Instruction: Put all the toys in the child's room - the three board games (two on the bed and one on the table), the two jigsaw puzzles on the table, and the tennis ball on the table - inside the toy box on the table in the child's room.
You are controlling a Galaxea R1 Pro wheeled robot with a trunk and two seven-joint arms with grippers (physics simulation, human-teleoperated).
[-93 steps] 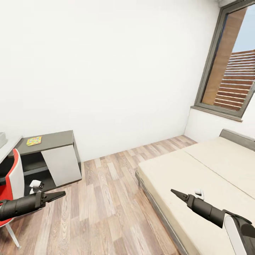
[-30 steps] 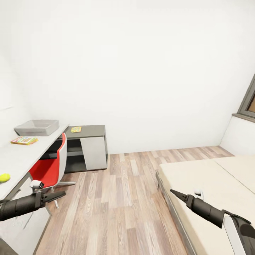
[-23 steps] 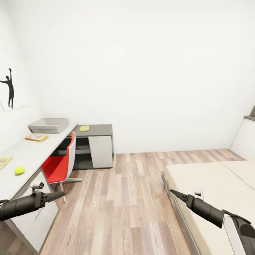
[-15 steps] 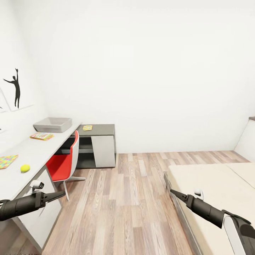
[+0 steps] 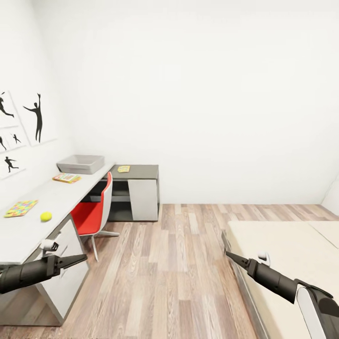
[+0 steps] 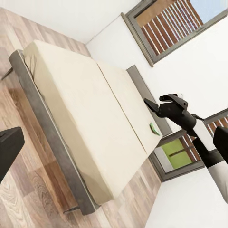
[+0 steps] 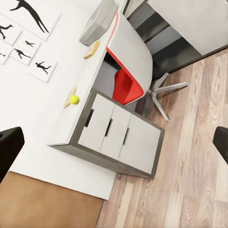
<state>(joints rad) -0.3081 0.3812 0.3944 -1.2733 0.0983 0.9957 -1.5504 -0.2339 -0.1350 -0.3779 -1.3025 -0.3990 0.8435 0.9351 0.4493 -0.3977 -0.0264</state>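
Note:
The light grey toy box [image 5: 81, 164] stands at the far end of the long pale table [image 5: 44, 197]. In front of it lies an orange-yellow board game [image 5: 66, 178]. Nearer me are a jigsaw puzzle [image 5: 20, 208] and the yellow-green tennis ball [image 5: 45, 216]. A second puzzle [image 5: 124, 168] rests on the dark cabinet. On the bed [image 5: 287, 245] a green board game [image 6: 155, 128] lies near the headboard. My left gripper [image 5: 80, 257] hovers open by the table's near end. My right gripper [image 5: 230, 254] hangs open over the bed's corner. Both hold nothing.
A red and white swivel chair [image 5: 94, 212] is tucked under the table. White drawers [image 5: 66, 273] close off the table's near end. Wooden floor [image 5: 169, 263] runs between table and bed. Black figure prints [image 5: 21, 127] hang on the left wall.
The whole view has swung left: the window and most of the bed slid out and the full table with toy box, ball and puzzles came in. Both arms keep their pose.

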